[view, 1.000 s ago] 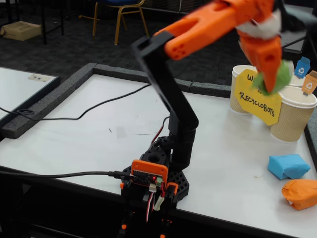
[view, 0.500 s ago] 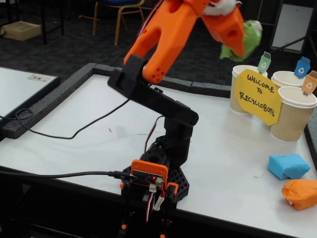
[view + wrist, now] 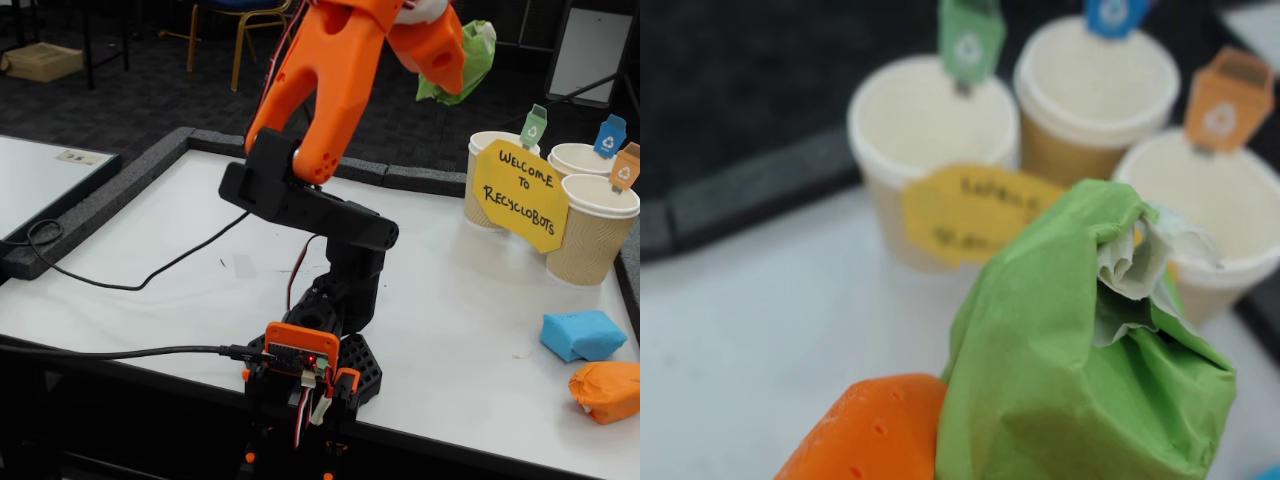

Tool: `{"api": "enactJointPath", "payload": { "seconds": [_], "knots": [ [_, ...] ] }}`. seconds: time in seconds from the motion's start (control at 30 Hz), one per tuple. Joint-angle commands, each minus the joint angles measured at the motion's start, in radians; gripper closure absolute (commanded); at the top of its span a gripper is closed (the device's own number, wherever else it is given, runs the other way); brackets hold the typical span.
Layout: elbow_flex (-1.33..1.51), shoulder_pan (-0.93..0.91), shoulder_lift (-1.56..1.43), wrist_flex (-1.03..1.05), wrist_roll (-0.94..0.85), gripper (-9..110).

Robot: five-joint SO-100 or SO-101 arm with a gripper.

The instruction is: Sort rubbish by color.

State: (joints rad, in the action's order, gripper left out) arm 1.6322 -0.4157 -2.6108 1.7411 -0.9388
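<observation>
The green lump (image 3: 462,62) of crumpled, creased paper is clamped in the orange gripper (image 3: 447,72), carried high over the tabletop (image 3: 150,270); it has swung up and left since a second ago, away from the beige cups (image 3: 598,232). Its long axis tilts up and right. The smooth blue lump (image 3: 583,334) and orange lump (image 3: 606,390) lie far below, to the gripper's right.
</observation>
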Motion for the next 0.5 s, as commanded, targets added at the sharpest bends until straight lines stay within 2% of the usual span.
{"api": "enactJointPath", "payload": {
  "seconds": [0.0, 0.47],
  "knots": [
    [-0.127, 0.015, -0.017, 0.002, 0.021, 101],
    [-0.172, -0.012, 0.028, -0.043, 0.02, 101]
  ]
}}
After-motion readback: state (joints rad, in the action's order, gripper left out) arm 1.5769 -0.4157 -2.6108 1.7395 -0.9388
